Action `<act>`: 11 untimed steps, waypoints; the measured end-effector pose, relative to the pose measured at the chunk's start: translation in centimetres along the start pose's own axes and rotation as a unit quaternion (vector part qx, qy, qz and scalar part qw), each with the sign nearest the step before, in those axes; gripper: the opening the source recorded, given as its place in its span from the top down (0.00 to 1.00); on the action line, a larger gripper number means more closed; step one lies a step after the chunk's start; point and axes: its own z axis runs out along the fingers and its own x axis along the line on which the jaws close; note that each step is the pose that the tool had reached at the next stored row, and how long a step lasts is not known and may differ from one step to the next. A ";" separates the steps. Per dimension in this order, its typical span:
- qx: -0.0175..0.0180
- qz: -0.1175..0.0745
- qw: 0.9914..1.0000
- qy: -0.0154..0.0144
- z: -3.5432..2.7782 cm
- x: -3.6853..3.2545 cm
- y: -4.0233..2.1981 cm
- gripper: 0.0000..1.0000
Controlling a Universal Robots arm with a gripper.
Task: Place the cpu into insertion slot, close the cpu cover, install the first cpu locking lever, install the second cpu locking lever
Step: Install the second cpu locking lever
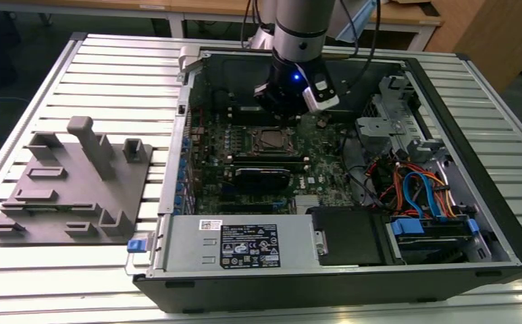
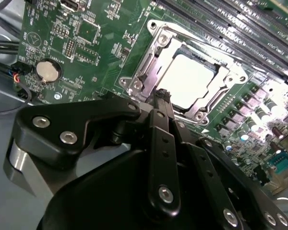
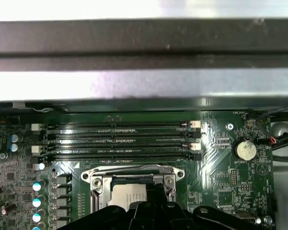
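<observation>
- Pincer [image 2: 162, 96] fingertips meet at a narrow point, empty, just above the socket edge; its body hides the near socket side in both wrist views.
- Cpu [image 2: 187, 80]: pale silver square, seated in insertion slot [image 1: 267, 140].
- Cpu cover [image 2: 151, 62] frames it, down flat.

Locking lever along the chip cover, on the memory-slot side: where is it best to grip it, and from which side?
Probably from above, pinching across the locking lever near one end: it is a thin wire lying close along the cover, with the memory slots crowding its other side.
</observation>
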 end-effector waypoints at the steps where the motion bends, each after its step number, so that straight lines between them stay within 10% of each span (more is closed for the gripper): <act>1: 0.000 0.000 1.000 0.000 0.00 0.00 -0.07 0.90; 11: 0.000 0.000 1.000 0.000 -0.05 -0.05 -1.28 0.90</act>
